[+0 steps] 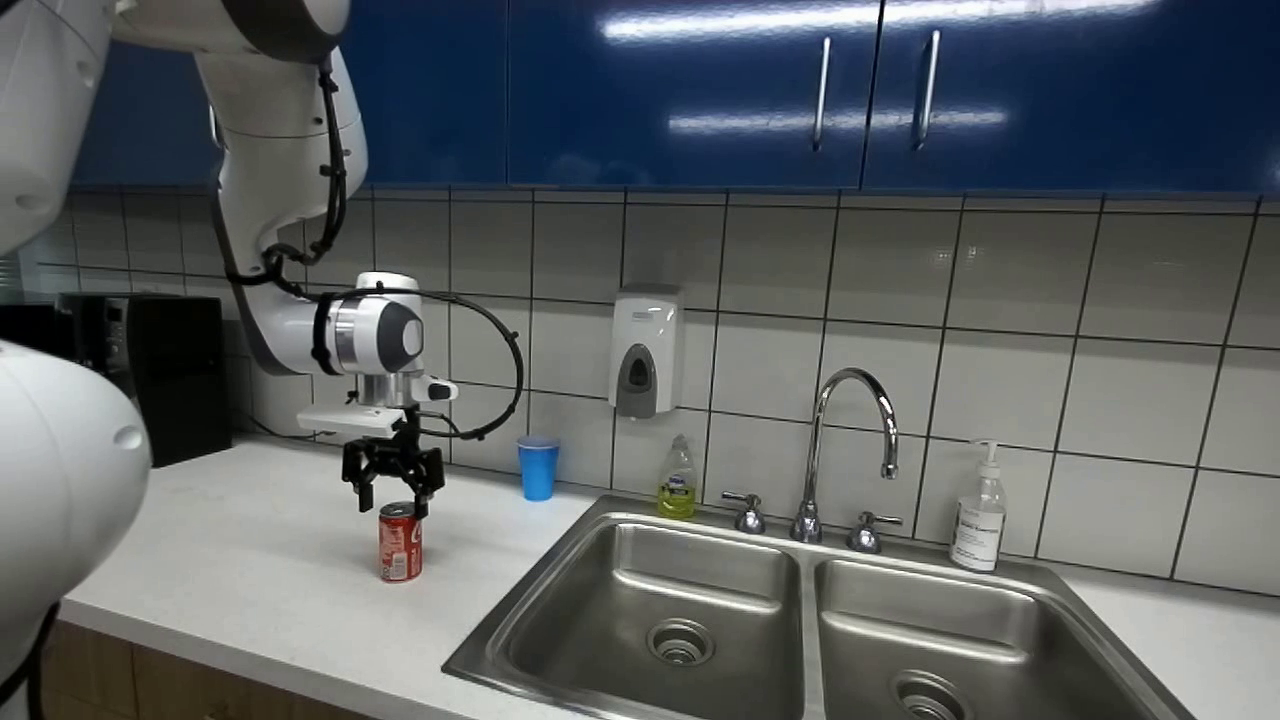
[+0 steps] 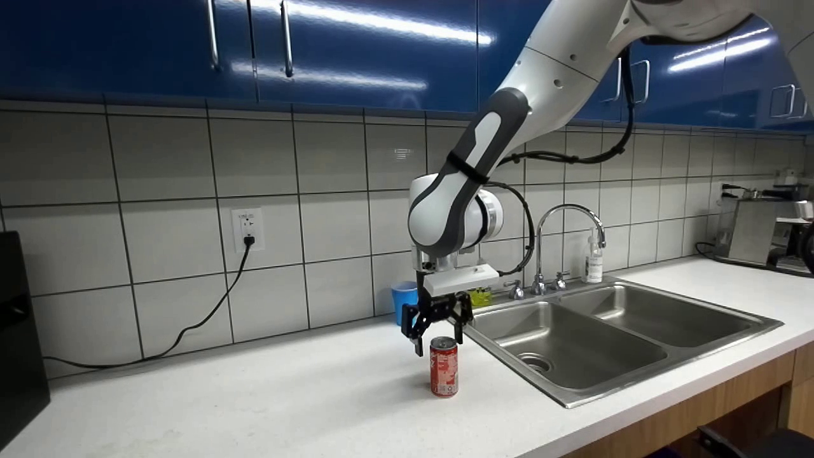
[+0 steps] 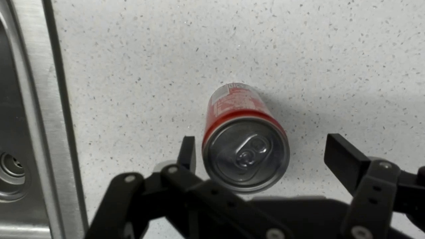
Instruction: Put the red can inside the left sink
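The red can (image 1: 400, 548) stands upright on the white counter; it also shows in an exterior view (image 2: 444, 370) and in the wrist view (image 3: 239, 103), with its silvery top facing the camera. My gripper (image 1: 394, 504) points down over the can and is open; it also shows in an exterior view (image 2: 439, 343). In the wrist view the gripper (image 3: 265, 152) has the can's top between its fingers, closer to the left finger, with a gap on both sides. The left sink (image 1: 580, 620) lies beside the can; it also shows in an exterior view (image 2: 591, 362) and at the wrist view's left edge (image 3: 26, 212).
A blue cup (image 1: 538, 468) stands by the wall behind the can. A soap bottle (image 1: 677, 485), the faucet (image 1: 815, 450) and a pump bottle (image 1: 978, 525) line the sink's back edge. The right basin (image 1: 940, 610) adjoins. A black appliance (image 1: 165, 375) stands far left.
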{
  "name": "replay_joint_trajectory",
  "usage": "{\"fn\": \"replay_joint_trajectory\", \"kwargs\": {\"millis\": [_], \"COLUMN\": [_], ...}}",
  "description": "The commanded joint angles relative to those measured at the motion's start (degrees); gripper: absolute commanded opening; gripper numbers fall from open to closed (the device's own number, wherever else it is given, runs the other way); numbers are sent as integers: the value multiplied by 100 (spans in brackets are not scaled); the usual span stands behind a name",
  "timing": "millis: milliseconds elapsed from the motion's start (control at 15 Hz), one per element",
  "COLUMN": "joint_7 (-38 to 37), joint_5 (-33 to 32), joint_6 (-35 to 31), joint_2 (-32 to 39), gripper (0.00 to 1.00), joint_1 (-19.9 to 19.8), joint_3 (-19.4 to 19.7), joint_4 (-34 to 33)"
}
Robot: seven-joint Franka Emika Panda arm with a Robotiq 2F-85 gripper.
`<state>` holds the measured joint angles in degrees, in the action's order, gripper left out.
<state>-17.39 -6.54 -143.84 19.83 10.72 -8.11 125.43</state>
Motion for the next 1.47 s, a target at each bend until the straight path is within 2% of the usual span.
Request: {"fn": "replay_joint_trajectory", "kwargs": {"millis": [0,800,867,933,1000,1067,1333,1400], "joint_7": [155,85,104,112,89,88,93,92], "joint_5": [9,-36,-20,-33,-28,-22,-6,5], "joint_6": [54,187,244,255,286,291,303,282], "joint_2": [169,250,250,244,248,247,258,260], "gripper": [100,100,94,92,69,67,38,38], "joint_1": [111,189,185,193,201,203,203,200], "joint_3": [134,319,319,326,338,343,343,339], "joint_4": [-197,-248,-256,-248,-253,-252,-251,-248]}}
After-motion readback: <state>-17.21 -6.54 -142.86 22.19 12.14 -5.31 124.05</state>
